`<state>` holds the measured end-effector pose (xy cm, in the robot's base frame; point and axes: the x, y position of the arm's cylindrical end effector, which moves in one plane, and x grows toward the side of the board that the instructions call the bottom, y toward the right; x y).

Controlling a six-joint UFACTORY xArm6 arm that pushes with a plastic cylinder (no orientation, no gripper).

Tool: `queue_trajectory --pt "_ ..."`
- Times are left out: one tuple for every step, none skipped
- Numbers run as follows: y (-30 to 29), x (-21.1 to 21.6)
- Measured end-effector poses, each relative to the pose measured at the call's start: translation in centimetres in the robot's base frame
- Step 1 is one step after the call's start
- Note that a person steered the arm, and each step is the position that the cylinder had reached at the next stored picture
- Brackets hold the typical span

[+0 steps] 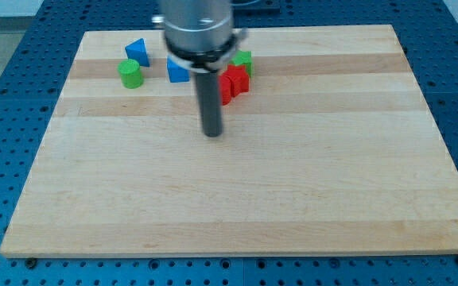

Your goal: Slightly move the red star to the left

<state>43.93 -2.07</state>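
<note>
Red star (pixel 234 83) sits upper centre of desk (pixel 293 183), in view right of rod, tip (pixel 213 133) just below-left, no hand fitted so nothing pinched; leftward nudge seemingly not begun, needing tip on star's right.

no text, label, brand, number or sign can be read anywhere in this view

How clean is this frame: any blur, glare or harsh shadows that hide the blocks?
Camera view: lighting even, no glare on the board, shadows faint. The arm's grey housing looks soft, slightly blurred, and it hides part of the blue block. My tip and the red star read sharply enough.
</note>
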Motion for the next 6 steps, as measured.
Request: queue_trajectory --pt "4.9 -2.1" --pt "7.2 -5.5" --pt "7.5 -8.8" --pt "7.2 -10.2" --pt "6.1 -10.2" --pt "4.3 -10.2"
